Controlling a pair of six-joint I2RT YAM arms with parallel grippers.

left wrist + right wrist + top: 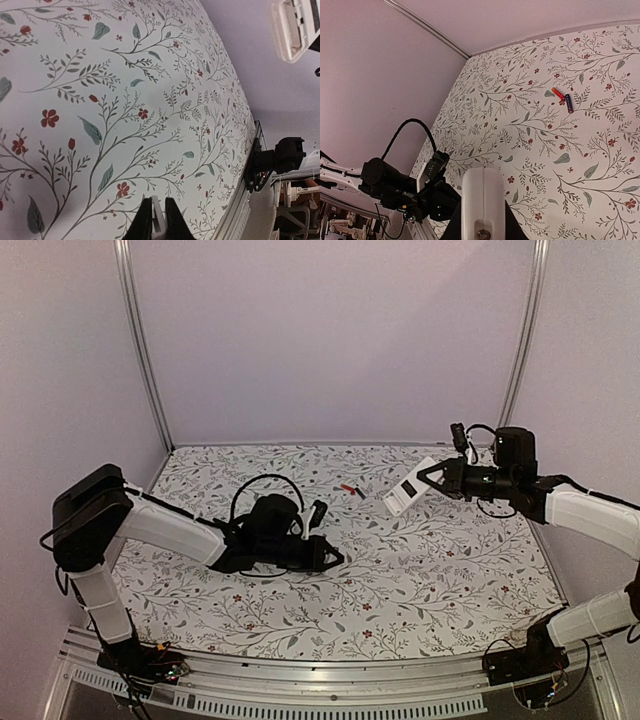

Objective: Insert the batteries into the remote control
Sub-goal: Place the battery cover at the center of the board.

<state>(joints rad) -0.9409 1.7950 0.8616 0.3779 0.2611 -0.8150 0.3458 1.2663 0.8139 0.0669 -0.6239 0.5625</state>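
Remote control (408,490) is held clear of the worktop (420,580) by my right tool (432,478), which is clamped on one end. Its recessed back faces the left arm, which I judge is for loading. Left tool (158,202) is nearly closed on a thin white piece (158,220), likely the cover. Batteries (349,488) lie together on the worktop between the two tools, not yet picked.

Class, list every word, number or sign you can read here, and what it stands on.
None is readable.
The white flat remote control in the right tool shows a dark patch, too small to read.
The two small red and dark batteries show no legible marking.
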